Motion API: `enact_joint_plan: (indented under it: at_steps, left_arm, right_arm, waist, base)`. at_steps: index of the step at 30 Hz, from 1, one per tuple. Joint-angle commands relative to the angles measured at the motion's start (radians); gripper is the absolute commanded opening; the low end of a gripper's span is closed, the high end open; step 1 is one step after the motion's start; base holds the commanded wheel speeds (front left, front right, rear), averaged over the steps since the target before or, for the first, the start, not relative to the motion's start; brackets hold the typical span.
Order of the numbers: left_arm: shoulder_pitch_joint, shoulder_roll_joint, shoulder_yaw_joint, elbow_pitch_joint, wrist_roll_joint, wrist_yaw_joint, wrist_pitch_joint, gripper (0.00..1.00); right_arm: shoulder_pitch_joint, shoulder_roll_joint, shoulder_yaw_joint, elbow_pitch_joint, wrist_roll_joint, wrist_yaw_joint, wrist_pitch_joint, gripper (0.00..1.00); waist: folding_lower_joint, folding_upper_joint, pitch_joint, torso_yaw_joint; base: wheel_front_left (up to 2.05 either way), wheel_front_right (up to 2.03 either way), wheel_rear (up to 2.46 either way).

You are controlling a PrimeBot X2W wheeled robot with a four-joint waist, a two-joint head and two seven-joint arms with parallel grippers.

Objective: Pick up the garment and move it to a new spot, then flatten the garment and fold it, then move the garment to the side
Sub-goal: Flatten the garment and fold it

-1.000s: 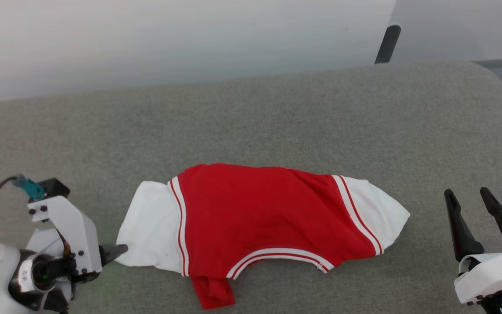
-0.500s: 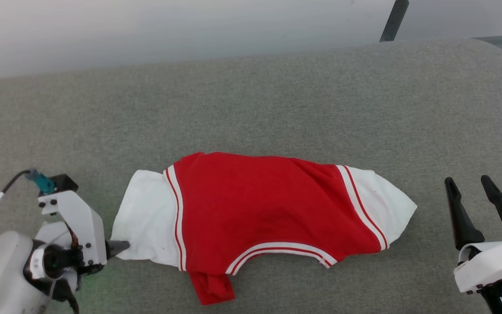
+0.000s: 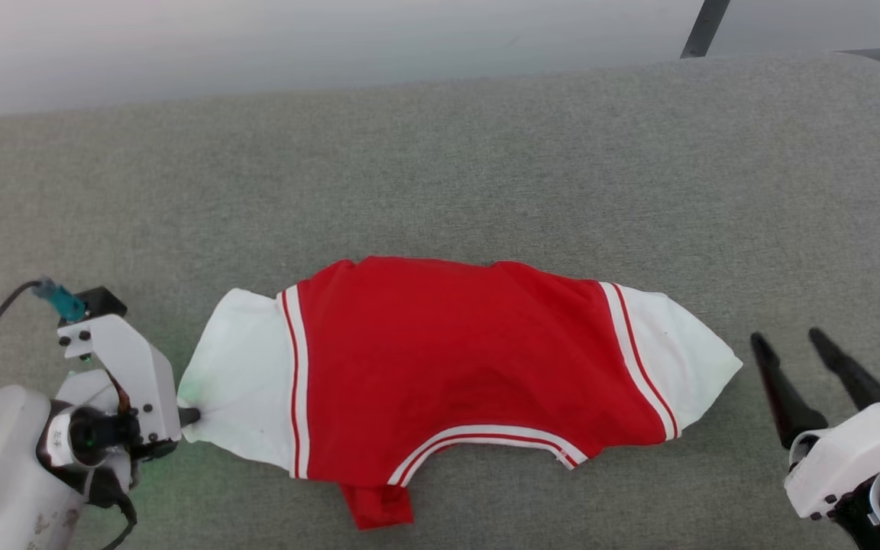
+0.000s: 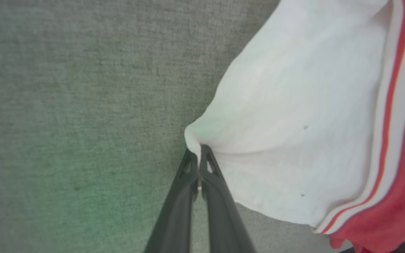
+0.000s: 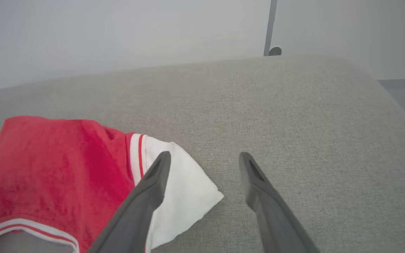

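Lying spread across the grey fabric surface (image 3: 440, 153), the red jersey T-shirt (image 3: 455, 374) rested flat, white sleeves out to either side. The left gripper (image 4: 199, 154) was clamped tight on the outer edge of the left-hand sleeve (image 3: 241, 382). The right gripper (image 3: 785, 336) stood with fingers apart near the opposite sleeve, holding nothing.

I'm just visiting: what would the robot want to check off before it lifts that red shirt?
1. Left gripper shut on the garment's white sleeve corner: ok.
2. Right gripper holding the other sleeve: not ok; jaws open, beside it.
3. Bare grey cushion beyond the garment: ok.
4. Pinch firm enough to lift: cannot tell.
5. Red scrap at the near hem joined to the garment: cannot tell.
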Motion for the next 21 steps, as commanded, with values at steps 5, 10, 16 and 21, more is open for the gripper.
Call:
enact_joint_plan:
  at_steps: [5,10,16,21]
  left_arm:
    - [-0.002,-0.034,-0.016,-0.011,0.004,0.008,-0.01,0.0]
    - [-0.018,-0.046,-0.021,-0.03,0.008,0.015,-0.014,0.0]
    - [-0.04,-0.066,-0.034,-0.048,0.014,0.011,-0.016,0.0]
    - [-0.056,-0.078,-0.043,-0.059,0.02,0.006,-0.017,0.0]
  right_arm:
    - [-0.038,-0.032,-0.006,0.029,0.043,0.0,0.169,1.0]
    - [-0.1,-0.031,-0.029,0.089,0.069,0.0,0.291,1.0]
    - [-0.174,-0.038,-0.05,0.177,0.062,0.0,0.395,1.0]
    - [-0.202,-0.03,-0.067,0.23,0.052,0.0,0.459,1.0]
  waist:
    - [0.0,0.0,0.008,0.02]
    - [0.0,0.0,0.026,0.042]
    - [0.0,0.0,0.054,0.077]
    - [0.0,0.0,0.076,0.1]
  base:
    - [0.0,0.0,0.0]
    - [0.0,0.0,0.0]
    - [0.0,0.0,0.0]
    - [0.0,0.0,0.0]
